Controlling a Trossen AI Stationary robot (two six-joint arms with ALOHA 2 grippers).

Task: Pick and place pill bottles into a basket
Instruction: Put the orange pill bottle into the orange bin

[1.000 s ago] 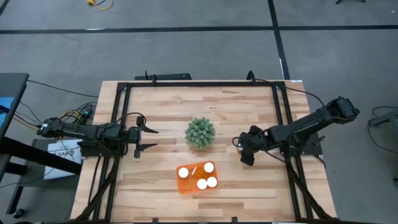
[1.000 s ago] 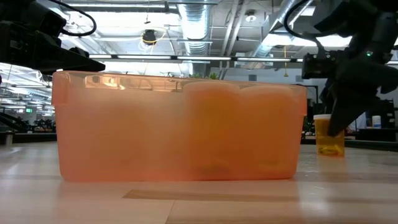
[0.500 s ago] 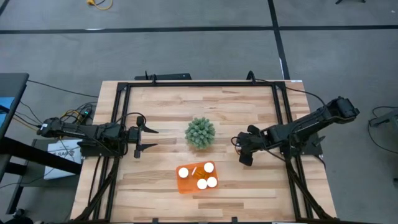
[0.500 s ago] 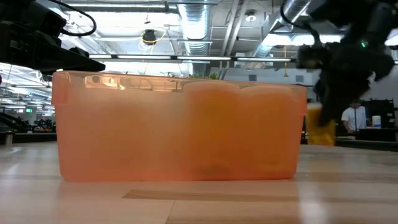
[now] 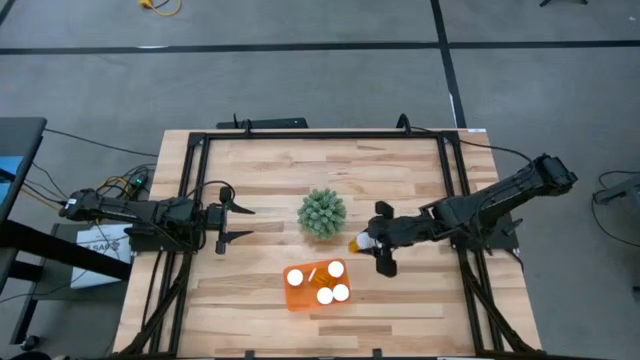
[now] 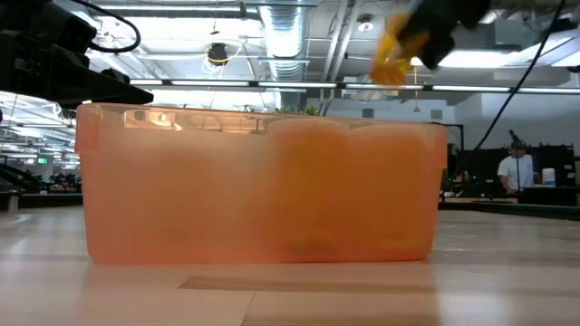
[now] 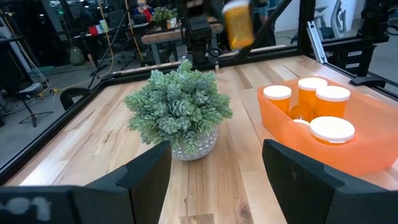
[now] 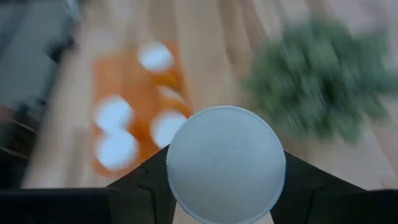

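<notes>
My right gripper (image 5: 369, 244) is shut on a pill bottle (image 5: 360, 243), orange with a white cap, in the air between the green plant (image 5: 322, 213) and the orange basket (image 5: 316, 285). The bottle shows high in the low view (image 6: 393, 50) and in the left wrist view (image 7: 238, 23). The basket holds several bottles (image 7: 323, 109), most standing on their bases. My left gripper (image 5: 245, 222) is open and empty at the table's left, level with the plant. My right gripper pinches the bottle between its two fingers (image 8: 148, 177), on the sides just below the white cap (image 8: 225, 163). The cap faces back toward the wrist and the orange body (image 5: 354, 244) points toward the table's left. The bottle is lifted clear, above the height of the basket's rim (image 6: 263, 113).
The spiky plant in its small pot (image 7: 180, 115) stands at the table's middle, just beyond the basket. A black frame (image 5: 190, 180) runs along the table's edges. Bare wood (image 5: 240, 290) lies left and right of the basket.
My right gripper has gone toward the table's left, toward the basket, and up. The bottle that stood on the table at its fingers is now lifted clear and tipped, and hangs high near the basket's right end.
</notes>
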